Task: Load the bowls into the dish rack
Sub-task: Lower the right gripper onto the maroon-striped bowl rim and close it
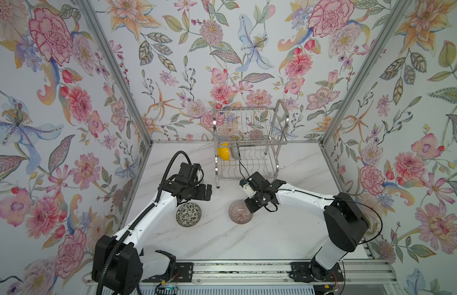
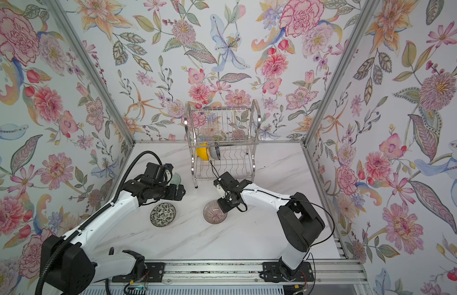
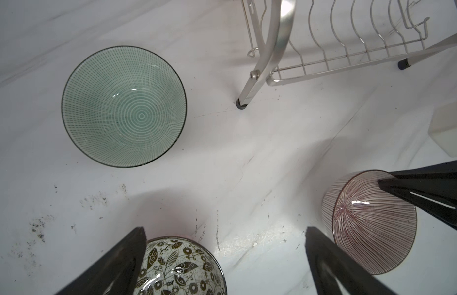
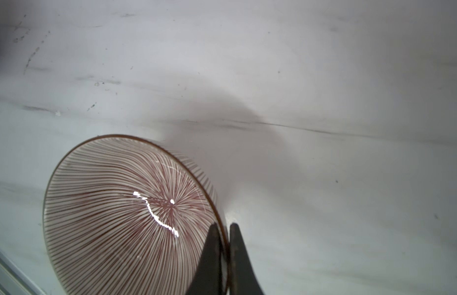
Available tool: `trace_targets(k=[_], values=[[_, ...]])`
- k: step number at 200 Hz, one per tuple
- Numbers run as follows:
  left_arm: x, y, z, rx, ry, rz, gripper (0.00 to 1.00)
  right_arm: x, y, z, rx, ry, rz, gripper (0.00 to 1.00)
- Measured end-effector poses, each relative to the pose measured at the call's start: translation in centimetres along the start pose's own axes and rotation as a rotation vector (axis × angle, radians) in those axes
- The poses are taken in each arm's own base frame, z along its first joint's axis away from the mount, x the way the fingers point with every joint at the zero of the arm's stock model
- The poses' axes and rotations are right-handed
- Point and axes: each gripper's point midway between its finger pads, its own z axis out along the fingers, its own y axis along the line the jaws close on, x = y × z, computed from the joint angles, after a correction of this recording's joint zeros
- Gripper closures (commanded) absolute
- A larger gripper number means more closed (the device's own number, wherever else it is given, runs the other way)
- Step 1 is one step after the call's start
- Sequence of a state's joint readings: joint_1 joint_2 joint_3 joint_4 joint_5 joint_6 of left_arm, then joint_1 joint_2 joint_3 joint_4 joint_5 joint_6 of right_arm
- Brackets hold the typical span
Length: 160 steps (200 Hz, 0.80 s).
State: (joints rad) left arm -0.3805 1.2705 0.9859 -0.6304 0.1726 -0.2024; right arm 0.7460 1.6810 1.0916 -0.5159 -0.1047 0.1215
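The right pincer (image 4: 223, 226) is closed on the rim of the pink bowl (image 4: 120, 204), with one finger inside the wall and one outside. A rim pinch suits a bowl too broad to span. The bowl is upright; whether it rests on the table (image 4: 324, 76) or hangs clear cannot be told. The dish rack (image 1: 250, 143) stands just beyond this pincer. A yellow bowl (image 1: 223, 152) and a light grey bowl (image 2: 215, 152) stand on edge in its lower tier. The left pincer (image 3: 226, 229) is wide and holds nothing. The leaf bowl (image 3: 181, 265) lies below it and the green bowl (image 3: 123, 107) ahead of it.
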Motion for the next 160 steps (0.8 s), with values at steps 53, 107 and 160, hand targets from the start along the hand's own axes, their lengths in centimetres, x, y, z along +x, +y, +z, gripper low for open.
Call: trace_targets(k=[53, 107, 160], values=[[0.0, -0.7, 0.5, 0.018, 0.007, 0.045, 0.01, 0.7, -1.8, 0.0, 0.004, -0.022, 0.099, 0.83], [-0.2, -1.0, 0.6, 0.023, 0.002, 0.097, 0.01, 0.6, -3.7, -0.4, 0.076, -0.047, 0.143, 0.59], [-1.4, -1.3, -1.0, 0.031, -0.088, 0.136, 0.01, -2.1, -4.3, -5.2, 0.138, -0.217, 0.128, 0.51]])
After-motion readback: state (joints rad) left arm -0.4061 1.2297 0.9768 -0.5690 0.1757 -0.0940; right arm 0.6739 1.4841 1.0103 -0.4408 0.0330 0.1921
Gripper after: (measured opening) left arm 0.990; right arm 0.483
